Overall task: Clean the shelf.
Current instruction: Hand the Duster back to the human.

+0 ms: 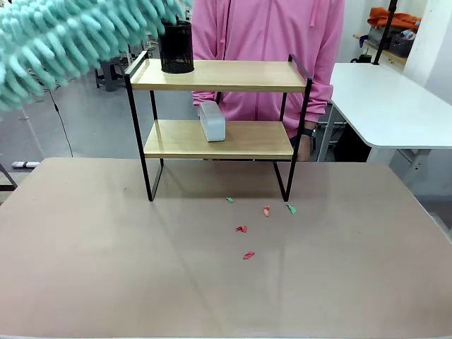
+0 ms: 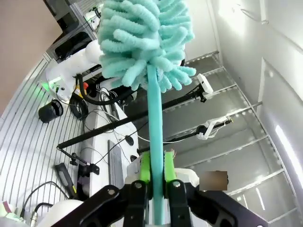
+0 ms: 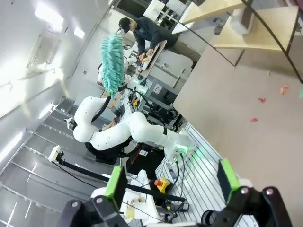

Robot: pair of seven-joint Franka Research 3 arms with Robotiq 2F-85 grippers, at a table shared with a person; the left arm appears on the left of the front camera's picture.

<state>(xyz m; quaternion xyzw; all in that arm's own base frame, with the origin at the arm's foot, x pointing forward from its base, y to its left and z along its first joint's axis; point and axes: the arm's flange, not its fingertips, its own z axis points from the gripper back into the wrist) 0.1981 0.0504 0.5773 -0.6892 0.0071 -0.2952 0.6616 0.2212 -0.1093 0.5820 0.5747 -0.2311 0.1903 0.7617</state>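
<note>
- The left gripper (image 2: 157, 163) is pinching the duster (image 2: 144, 42) by its handle.
- The shelf (image 1: 219, 75) is standing far across the table (image 1: 85, 268), running left to right, below and to the right of the duster head; the left arm is nearer.
- The right gripper (image 3: 171, 178) is hanging spread, holding nothing.
- A mesh cup (image 1: 176, 48), contents unseen, is sitting on the top board; a grey box (image 1: 211, 121) is sitting on the lower one.

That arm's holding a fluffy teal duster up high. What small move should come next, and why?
Probably swing the duster right and down onto the top board of the shelf. The left tool is shut on its handle, and the head hangs high, left of the shelf, touching neither board; the bare wood beside the black mesh cup looks easiest to reach.
</note>
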